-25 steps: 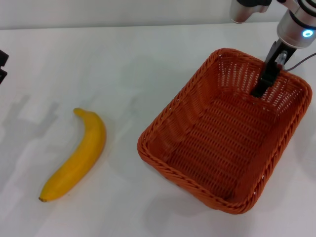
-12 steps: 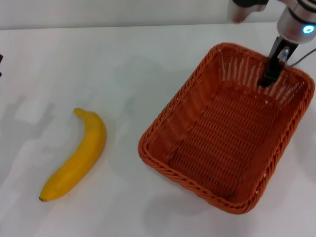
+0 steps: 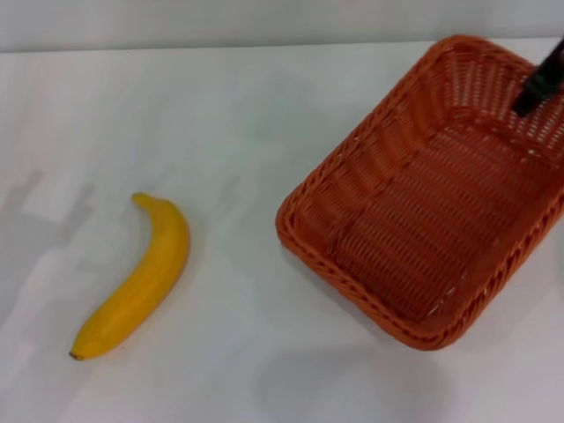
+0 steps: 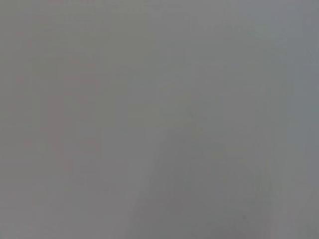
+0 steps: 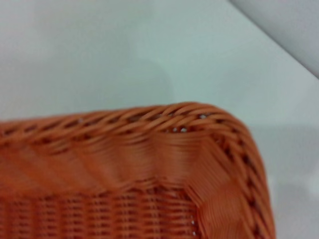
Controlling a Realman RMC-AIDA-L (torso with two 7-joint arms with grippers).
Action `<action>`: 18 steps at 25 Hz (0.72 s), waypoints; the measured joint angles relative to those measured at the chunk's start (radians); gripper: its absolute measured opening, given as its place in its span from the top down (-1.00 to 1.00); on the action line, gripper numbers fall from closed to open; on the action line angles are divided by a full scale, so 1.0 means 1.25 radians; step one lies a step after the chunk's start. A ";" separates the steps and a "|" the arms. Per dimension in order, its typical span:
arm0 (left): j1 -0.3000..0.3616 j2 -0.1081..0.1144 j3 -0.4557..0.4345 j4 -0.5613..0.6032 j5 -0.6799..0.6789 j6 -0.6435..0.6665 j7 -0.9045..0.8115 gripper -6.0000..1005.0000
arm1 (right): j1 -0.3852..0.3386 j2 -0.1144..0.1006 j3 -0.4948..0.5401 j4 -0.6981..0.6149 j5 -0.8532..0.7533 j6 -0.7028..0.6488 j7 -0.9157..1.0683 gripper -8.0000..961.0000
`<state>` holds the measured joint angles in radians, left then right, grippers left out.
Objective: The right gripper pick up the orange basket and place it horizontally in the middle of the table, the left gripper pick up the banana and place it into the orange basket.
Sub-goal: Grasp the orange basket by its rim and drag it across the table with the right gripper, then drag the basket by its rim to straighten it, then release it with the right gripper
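Observation:
The orange basket (image 3: pixel 441 203) hangs tilted above the right side of the white table (image 3: pixel 229 106), casting a shadow below it. A black finger of my right gripper (image 3: pixel 527 99) reaches inside its far wall at the right edge of the head view, holding that wall. The right wrist view shows the basket's braided rim (image 5: pixel 149 117) close up, over the table (image 5: pixel 99 50). The banana (image 3: pixel 139 282) lies flat on the table at the front left, well apart from the basket. My left gripper is out of view; the left wrist view shows only plain grey.
A pale wall edge runs along the table's far side (image 3: pixel 264 26). Bare tabletop lies between the banana and the basket.
The basket has risen off the table and moved right and away with my right gripper. The left gripper's black tip at the left edge has gone from view. The banana has not moved.

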<state>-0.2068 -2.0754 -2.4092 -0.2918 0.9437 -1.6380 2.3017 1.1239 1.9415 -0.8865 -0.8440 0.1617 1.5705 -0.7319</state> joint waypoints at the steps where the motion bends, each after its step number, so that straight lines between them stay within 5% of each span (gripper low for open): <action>1: 0.000 0.000 -0.001 0.000 -0.001 0.000 0.002 -0.77 | -0.011 -0.008 0.031 -0.006 0.002 0.013 0.008 0.52; 10: -0.008 0.000 -0.007 -0.019 -0.029 0.021 0.021 -0.77 | -0.123 -0.023 0.238 -0.129 0.070 0.114 0.084 0.65; 18: -0.023 0.000 -0.007 -0.041 -0.088 0.084 0.049 -0.77 | -0.302 -0.001 0.239 -0.257 0.295 0.117 0.242 0.71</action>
<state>-0.2361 -2.0749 -2.4176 -0.3436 0.8336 -1.5326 2.3630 0.7461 1.9405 -0.5878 -1.1648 0.5300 1.7164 -0.4294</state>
